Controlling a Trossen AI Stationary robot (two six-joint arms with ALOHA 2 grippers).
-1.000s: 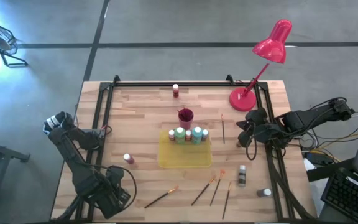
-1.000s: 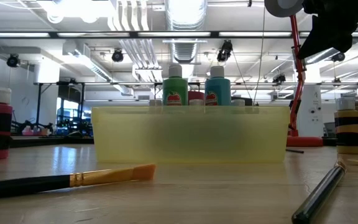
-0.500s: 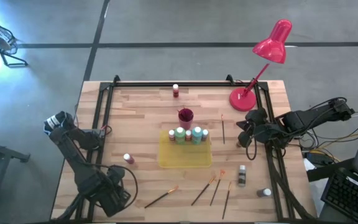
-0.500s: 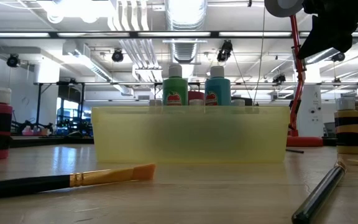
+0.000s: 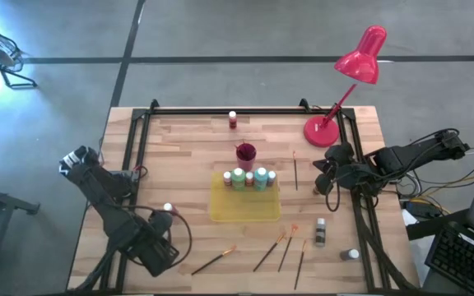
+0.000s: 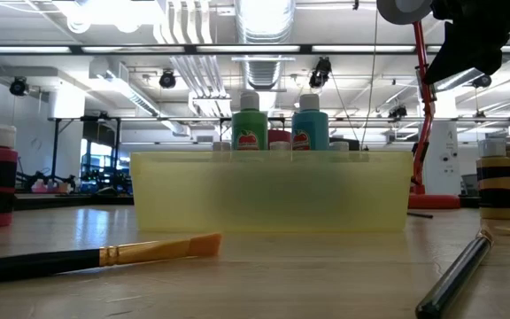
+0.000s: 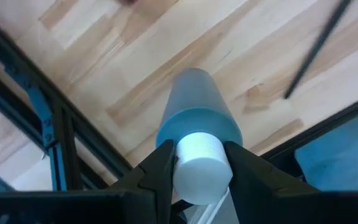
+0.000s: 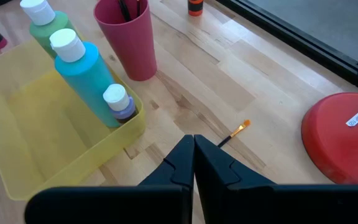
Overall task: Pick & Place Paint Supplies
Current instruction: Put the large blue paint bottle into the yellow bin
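My left gripper [image 7: 199,152] is near the table's front left corner [image 5: 156,251], shut on a light blue paint bottle [image 7: 194,106] with a white cap; in the high view the gripper hides it. The yellow tray [image 5: 245,215] at mid-table holds green [image 8: 42,25], blue [image 8: 82,62] and smaller bottles along its far wall. A magenta cup [image 5: 245,152] stands just beyond it. Several brushes [image 5: 282,247] lie flat near the front edge. My right gripper [image 8: 193,142] waits shut at the right side [image 5: 332,177], above the table. My left gripper pinches the bottle's white cap [image 7: 201,171] between its two fingers, coming from above and pointing down. The bottle hangs upright below the fingers, its base clear of the wooden table.
A red desk lamp [image 5: 348,82] stands at the far right. Loose bottles stand at the far edge [image 5: 233,120], left of the tray [image 5: 169,210] and front right [image 5: 320,232]. One brush [image 5: 295,168] lies right of the tray. Black frame rails [image 7: 48,124] run along the table's sides.
My left gripper has moved toward the table's right edge and slightly toward the far edge, closer to the tray. My right arm has kept still.
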